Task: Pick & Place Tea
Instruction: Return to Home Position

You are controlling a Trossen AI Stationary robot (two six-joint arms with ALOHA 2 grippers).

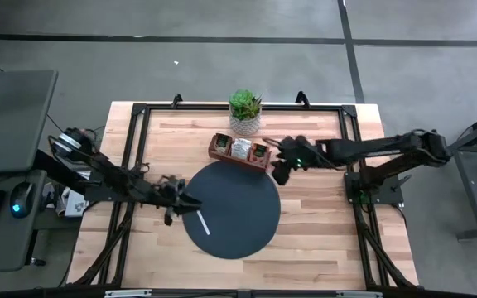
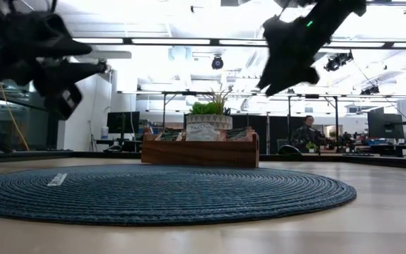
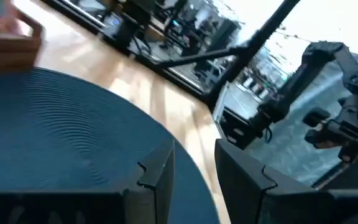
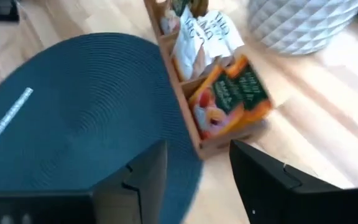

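The tea sachets (image 4: 199, 65) stand packed in the wooden tray (image 2: 199, 153), which is set against the far rim of the round dark mat (image 1: 238, 232). The orange sachets (image 4: 229, 99) fill its right compartment and the white sachets (image 4: 201, 37) its middle one. Just beyond the tray stands a potted plant (image 1: 245, 112), near the table's far edge. The right gripper (image 1: 280, 171) hangs just right of the tray, over the mat's far right rim, fingers parted and holding nothing. The left gripper (image 1: 179, 199) hovers over the mat's left rim, fingers likewise spread and empty. The low view shows both raised well above the surface. A thin white strip (image 1: 203, 222) lies on the mat's left part, near the left gripper. Bare wood of the table (image 1: 321, 240) runs broad between the mat and the near and right edges.
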